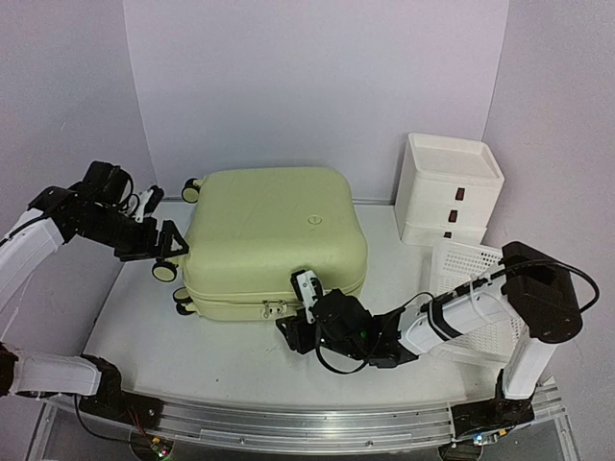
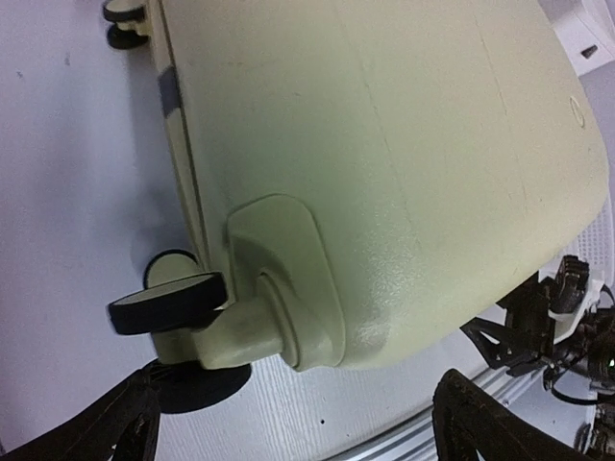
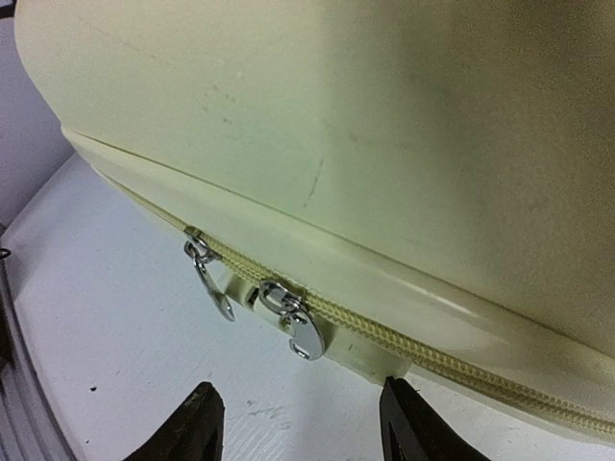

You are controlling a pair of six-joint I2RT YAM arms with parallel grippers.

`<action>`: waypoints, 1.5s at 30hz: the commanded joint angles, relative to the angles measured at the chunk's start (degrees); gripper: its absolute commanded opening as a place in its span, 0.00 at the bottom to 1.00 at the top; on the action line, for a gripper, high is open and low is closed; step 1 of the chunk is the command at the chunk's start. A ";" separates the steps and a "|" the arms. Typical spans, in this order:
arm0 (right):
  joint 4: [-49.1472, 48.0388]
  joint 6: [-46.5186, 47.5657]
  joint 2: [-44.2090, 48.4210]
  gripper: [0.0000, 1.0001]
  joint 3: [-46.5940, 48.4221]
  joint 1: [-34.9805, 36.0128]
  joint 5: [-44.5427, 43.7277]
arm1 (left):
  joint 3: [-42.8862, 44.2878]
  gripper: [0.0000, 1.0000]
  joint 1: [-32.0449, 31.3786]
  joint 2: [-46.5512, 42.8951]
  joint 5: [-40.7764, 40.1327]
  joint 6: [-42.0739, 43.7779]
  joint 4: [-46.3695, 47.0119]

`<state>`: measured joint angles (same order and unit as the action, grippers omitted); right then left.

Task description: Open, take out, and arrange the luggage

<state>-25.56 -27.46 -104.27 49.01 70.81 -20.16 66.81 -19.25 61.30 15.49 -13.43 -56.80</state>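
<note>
At the bench centre lies the closed pale yellow-green hard-shell suitcase, its silver metal zip pulls facing the near edge, just ahead of the right pincer, fingers apart; the left pincer, also apart, hovers by a black caster wheel.

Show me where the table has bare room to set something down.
Widest bare patch: near-left table, bordered by the luggage front, the near rail and the right pincer. A narrow strip runs between luggage and drawer box. Crowded: the right side, with mesh basket and right arm; the left pincer sits at the left wheels.
</note>
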 commanded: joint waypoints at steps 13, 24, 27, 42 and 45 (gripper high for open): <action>-7.84 4.17 4.15 0.38 -2.46 -2.60 6.95 | -11.80 0.79 0.19 -1.77 16.72 4.22 10.74; -6.83 5.27 2.33 0.38 2.43 -1.91 9.57 | -12.93 0.73 0.02 -3.38 17.89 4.47 12.01; -7.05 6.18 3.24 0.38 2.18 -1.28 7.62 | -12.97 0.73 0.06 -3.27 17.91 4.47 12.14; -5.82 3.98 6.54 0.45 -0.74 -0.93 -0.32 | -13.41 0.65 0.03 -4.32 18.68 4.64 12.92; -5.82 2.28 7.77 0.45 -3.21 -0.93 -2.84 | -13.41 0.64 0.06 -4.52 18.62 4.64 12.93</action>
<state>-29.19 -22.87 -100.38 47.92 69.84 -17.74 53.89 -17.74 57.10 27.97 -9.21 -45.45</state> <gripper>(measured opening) 0.449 0.647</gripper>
